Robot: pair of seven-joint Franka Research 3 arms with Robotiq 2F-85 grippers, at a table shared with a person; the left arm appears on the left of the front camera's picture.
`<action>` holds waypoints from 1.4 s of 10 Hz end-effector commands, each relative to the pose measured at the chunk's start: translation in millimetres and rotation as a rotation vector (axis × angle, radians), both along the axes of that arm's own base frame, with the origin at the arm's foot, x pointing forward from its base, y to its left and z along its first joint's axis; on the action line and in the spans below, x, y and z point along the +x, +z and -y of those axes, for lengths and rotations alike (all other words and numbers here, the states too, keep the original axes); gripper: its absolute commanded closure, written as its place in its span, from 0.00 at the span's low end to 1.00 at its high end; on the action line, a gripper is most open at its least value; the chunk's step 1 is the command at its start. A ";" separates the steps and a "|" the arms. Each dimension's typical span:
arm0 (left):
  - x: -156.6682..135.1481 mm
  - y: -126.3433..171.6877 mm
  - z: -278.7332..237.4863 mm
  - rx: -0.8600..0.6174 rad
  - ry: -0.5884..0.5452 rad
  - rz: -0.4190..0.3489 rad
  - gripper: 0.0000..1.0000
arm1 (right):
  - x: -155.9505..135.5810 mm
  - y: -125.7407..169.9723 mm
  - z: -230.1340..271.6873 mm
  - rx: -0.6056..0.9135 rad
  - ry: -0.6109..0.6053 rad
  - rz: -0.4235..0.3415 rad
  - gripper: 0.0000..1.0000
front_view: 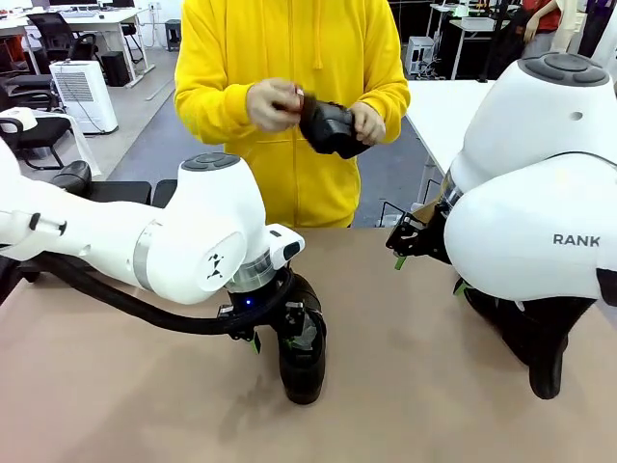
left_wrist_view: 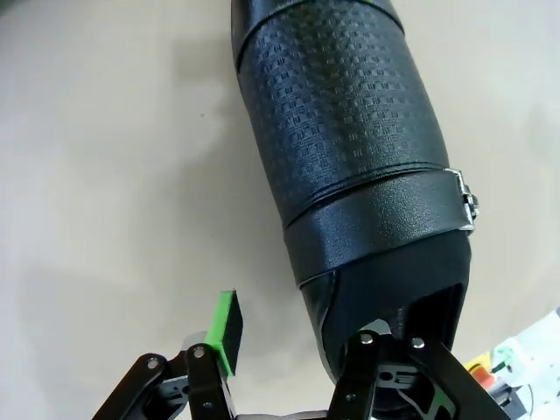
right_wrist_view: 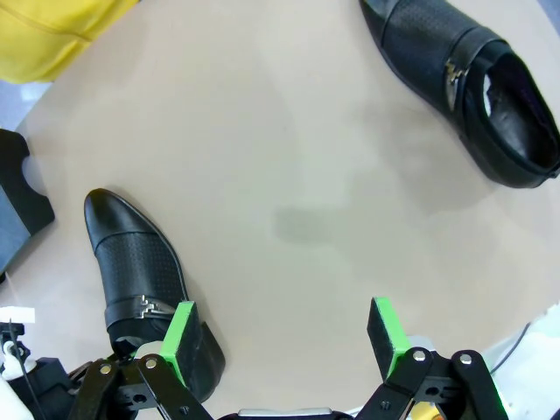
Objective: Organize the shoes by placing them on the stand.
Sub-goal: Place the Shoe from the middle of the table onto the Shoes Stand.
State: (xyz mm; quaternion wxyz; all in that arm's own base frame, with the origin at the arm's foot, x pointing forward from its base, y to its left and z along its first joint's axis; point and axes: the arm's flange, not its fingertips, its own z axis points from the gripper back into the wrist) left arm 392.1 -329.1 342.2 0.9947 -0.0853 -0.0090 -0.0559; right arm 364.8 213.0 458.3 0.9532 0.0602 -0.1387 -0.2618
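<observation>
A black shoe stands on the table under my left gripper. In the left wrist view this textured shoe is close. My left gripper straddles its side wall. One green pad stands clear of the shoe's outside and the other finger reaches into the opening, so the gripper is open. My right gripper is open over bare table, with a second shoe beside its left pad and a third farther off. The person holds another shoe. Two flat black platforms at the far left look like the stand.
The person in a yellow hoodie stands at the far edge and holds a small brush against the shoe. My right arm bulks over the table's right side, with a shoe beneath it. A flat black piece lies at the table's edge.
</observation>
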 end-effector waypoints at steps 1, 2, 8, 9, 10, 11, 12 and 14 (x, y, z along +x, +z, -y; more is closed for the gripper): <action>7.0 6.4 9.6 0.020 0.000 -0.010 0.61 | 1.1 1.9 2.1 0.012 0.022 0.005 0.00; 8.3 6.1 9.7 0.016 -0.003 -0.009 0.70 | 1.1 1.9 2.1 0.012 0.022 0.005 0.00; 9.1 4.6 11.5 0.035 -0.021 -0.035 1.00 | 1.1 1.9 2.1 0.012 0.022 0.005 0.00; 8.4 5.0 10.1 0.034 -0.023 -0.041 1.00 | 1.1 1.9 2.1 0.012 0.022 0.005 0.00; 8.6 4.6 7.8 0.041 -0.025 -0.058 1.00 | 1.1 1.9 2.1 0.012 0.022 0.005 0.00; 5.8 5.0 5.9 0.056 -0.006 -0.112 1.00 | 1.1 1.9 2.1 0.012 0.022 0.005 0.00; -1.1 10.1 2.0 0.040 -0.038 -0.109 1.00 | 1.1 1.9 2.1 0.012 0.022 0.005 0.00; -24.3 32.6 -13.7 -0.016 -0.118 -0.096 1.00 | 1.1 1.9 2.1 0.012 0.022 0.005 0.00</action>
